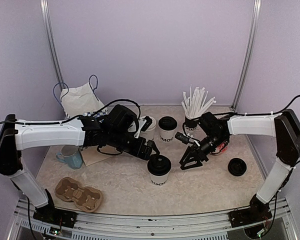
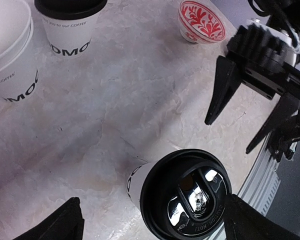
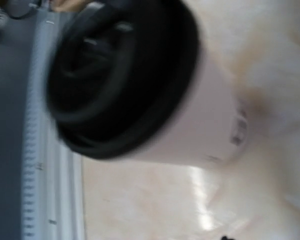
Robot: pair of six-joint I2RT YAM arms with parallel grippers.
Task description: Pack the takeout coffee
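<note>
Our desk [image 1: 125,185] carries everything. At its near left the cardboard carrier [image 1: 80,194] lies with its wells bare, likely where the cups belong. Our left hand [image 1: 151,148] hangs released over the nearest takeout coffee [image 1: 159,171] at the desk's front centre. Its fingers are spread either side of the black lid, placed, we judge, to close and lift. Our right hand [image 1: 189,160] hovers just beside, released and empty. Behind stand a lidded cup [image 1: 167,129] and an open cup [image 1: 149,128].
</note>
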